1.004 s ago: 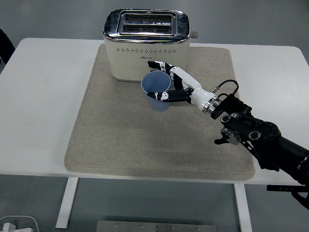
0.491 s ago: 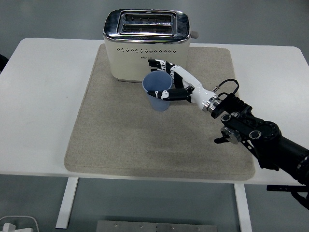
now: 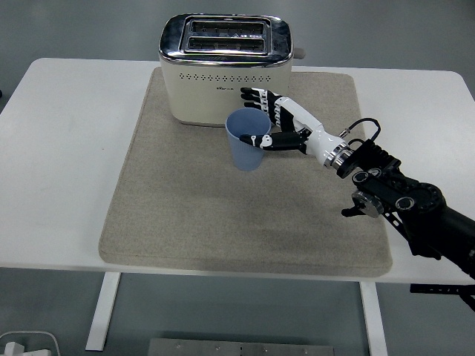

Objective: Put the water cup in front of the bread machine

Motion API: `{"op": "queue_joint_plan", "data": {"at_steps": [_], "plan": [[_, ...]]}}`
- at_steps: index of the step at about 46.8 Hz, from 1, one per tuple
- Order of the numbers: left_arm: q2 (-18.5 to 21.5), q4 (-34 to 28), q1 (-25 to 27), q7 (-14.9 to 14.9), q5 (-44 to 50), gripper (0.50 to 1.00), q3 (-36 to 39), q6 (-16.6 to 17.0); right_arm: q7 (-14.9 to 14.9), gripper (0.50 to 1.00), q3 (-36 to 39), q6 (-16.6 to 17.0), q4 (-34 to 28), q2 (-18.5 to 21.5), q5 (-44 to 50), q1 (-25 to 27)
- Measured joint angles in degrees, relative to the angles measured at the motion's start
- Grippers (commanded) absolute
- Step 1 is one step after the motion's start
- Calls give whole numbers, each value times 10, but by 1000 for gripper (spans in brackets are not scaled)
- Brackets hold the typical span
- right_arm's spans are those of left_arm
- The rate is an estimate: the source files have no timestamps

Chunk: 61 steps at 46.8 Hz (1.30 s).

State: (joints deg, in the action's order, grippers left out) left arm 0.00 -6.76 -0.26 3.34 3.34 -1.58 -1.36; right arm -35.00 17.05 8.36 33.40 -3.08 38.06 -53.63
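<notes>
Hidden bits: the right arm (image 3: 415, 215) is running out of the picture at the right edge, so its upper part is cut off. The small print on the front of the bread machine (image 3: 225, 68) is too tiny to read. The lower right side of the water cup (image 3: 247, 140) is sitting behind the thumb, and whether the thumb tip is actually touching the cup wall is hard to tell.

Right hand: the right hand (image 3: 286, 126) is reaching in from the right, stretched toward the far left over the mat. Its fingers (image 3: 256, 96) are spreading loosely past the far side of the cup, just in front of the machine's wall, while the thumb is pointing at the cup's right side. The hand is looking relaxed and open rather than clamped; nothing is gripped that can be made out.

Left arm: not showing in this view.

Water cup: the blue cup is standing upright on the mat, just in front of the bread machine, a little right of its middle, mouth open and facing up.

Bread machine: cream body, shiny metal top with two slots, sitting at the far edge of the mat.

Surface: a grey-beige mat (image 3: 185, 215) is covering the middle of the white table (image 3: 59, 148).

Room: grey floor is showing around and under the table.
</notes>
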Motion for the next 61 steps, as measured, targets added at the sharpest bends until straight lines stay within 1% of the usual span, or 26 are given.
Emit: {"op": "queue_joint_plan", "data": {"at_steps": [11,22,29,36,43,46,57,61], "plan": [[0,0,0,0,0,1000,0,0,0,917,2,9,2,-20,0,0],[0,0,0,0,0,1000,0,0,0,917,24,51,5,-51,-1,5],[0,0,0,0,0,1000,0,0,0,917,25,59,6,-73,-1,12],[0,0,0,0,0,1000,0,0,0,917,25,74,6,-94,-2,22],[0,0,0,0,0,1000,0,0,0,919,27,76,5,-104,-3,27],[0,0,0,0,0,1000,0,0,0,919,39,75,4,-106,-15,30],[0,0,0,0,0,1000,0,0,0,919,52,67,-14,-107,-116,33],[0,0,0,0,0,1000,0,0,0,919,52,57,-21,-107,-143,31]]}}
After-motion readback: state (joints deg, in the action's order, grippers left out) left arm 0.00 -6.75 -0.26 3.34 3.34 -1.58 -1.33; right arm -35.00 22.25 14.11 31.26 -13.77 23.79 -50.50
